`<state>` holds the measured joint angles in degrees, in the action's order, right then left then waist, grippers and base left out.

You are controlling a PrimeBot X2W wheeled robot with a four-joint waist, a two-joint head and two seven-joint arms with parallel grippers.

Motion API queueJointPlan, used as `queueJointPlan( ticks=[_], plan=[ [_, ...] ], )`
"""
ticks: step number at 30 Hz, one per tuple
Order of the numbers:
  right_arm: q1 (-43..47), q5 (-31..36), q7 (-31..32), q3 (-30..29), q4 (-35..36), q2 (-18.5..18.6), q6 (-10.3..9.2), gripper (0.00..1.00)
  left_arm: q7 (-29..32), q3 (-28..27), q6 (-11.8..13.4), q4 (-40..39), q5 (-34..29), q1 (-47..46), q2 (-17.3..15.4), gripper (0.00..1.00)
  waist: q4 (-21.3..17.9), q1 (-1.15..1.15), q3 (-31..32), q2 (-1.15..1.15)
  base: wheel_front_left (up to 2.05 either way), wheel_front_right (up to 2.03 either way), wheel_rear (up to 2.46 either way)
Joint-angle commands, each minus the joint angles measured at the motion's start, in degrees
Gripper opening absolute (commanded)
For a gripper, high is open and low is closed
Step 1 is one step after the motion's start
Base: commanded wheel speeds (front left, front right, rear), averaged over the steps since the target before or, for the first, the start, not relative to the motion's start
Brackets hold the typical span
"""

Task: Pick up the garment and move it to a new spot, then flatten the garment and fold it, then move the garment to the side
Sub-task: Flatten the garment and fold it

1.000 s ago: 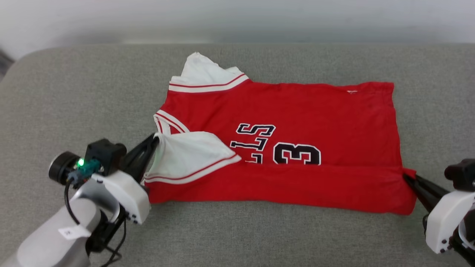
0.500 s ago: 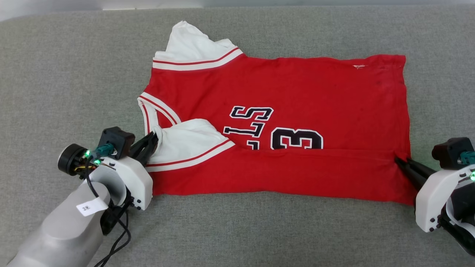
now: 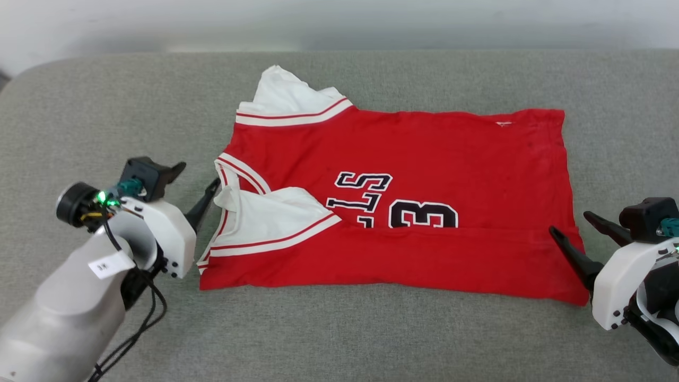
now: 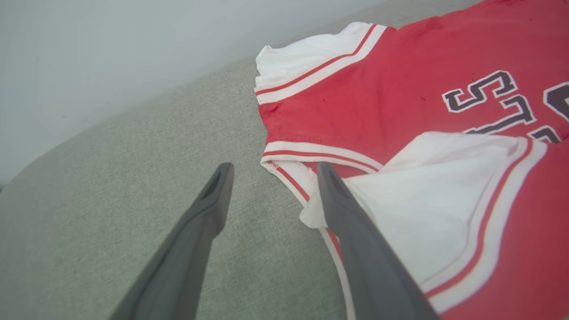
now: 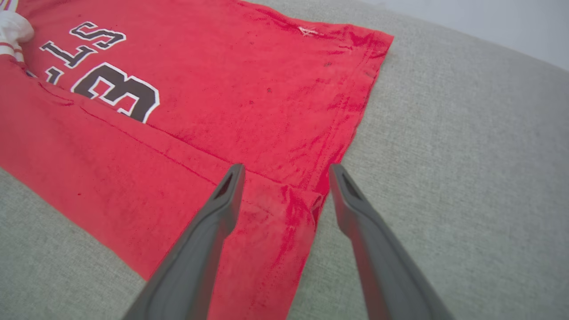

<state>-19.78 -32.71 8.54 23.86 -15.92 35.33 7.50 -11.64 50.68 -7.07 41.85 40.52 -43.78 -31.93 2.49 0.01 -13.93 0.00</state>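
as left tool (image 3: 198, 173) gapes, garment (image 3: 424, 154) lies part-folded

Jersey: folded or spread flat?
Partly folded: jersey has its near side, sleeve included, turned over the front, hiding the lower lettering.

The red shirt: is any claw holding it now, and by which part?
Nothing is held. The left claw stands open at the collar end of the red shirt, and the right claw stands open at its hem corner.

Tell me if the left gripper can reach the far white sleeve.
Probably yes: the left gripper is open, and nothing rises from the cushion between it and the far white sleeve.
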Motion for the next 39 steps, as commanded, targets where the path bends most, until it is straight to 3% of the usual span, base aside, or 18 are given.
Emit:
queueJointPlan(
  ticks=[1, 6, 18, 23, 29, 39],
  plan=[
    [0.73, 0.44, -0.48, -0.31, 0.62, 0.22, -0.02, 1.00, 0.43, 0.16, -0.15, -0.99, -0.39, -0.87, -0.74, 1.00, 0.66, -0.01, 1.44, 0.00, 0.00, 0.00, 0.00],
    [1.96, 0.77, 0.05, -1.68, 2.60, 0.03, -0.02, 1.00, 7.03, 0.82, -0.25, -6.23, 0.92, -4.78, -4.22, 1.00, 1.38, -0.01, 3.12, 0.00, 0.00, 0.00, 0.00],
    [3.03, 2.20, 2.99, -2.85, 5.73, -2.00, -0.02, 1.00, 44.53, 8.91, -0.34, -20.34, 14.96, -12.27, -10.05, 1.00, 1.17, -0.01, 3.81, 0.00, 0.00, 0.00, 0.00],
    [2.06, 2.29, 3.78, -2.38, 6.70, -2.40, -0.02, 1.00, 55.83, 11.44, -0.34, -21.93, 21.10, -12.29, -10.88, 1.00, -0.04, -0.01, 3.03, 0.00, 0.00, 0.00, 0.00],
    [0.61, 2.19, 4.59, -2.01, 7.39, -2.49, -0.02, 1.00, 61.17, 13.38, -0.03, -18.82, 24.06, -9.81, -10.33, 1.00, -1.83, -0.01, 1.54, 0.00, 0.00, 0.00, 0.00],
    [-1.78, 2.31, 3.94, -1.30, 6.56, -3.19, -0.02, 1.00, 59.67, 16.60, -0.06, -12.94, 24.38, -3.72, -7.56, 1.00, -3.91, -0.01, -0.68, 0.00, 0.00, 0.00, 0.00]
  ],
)
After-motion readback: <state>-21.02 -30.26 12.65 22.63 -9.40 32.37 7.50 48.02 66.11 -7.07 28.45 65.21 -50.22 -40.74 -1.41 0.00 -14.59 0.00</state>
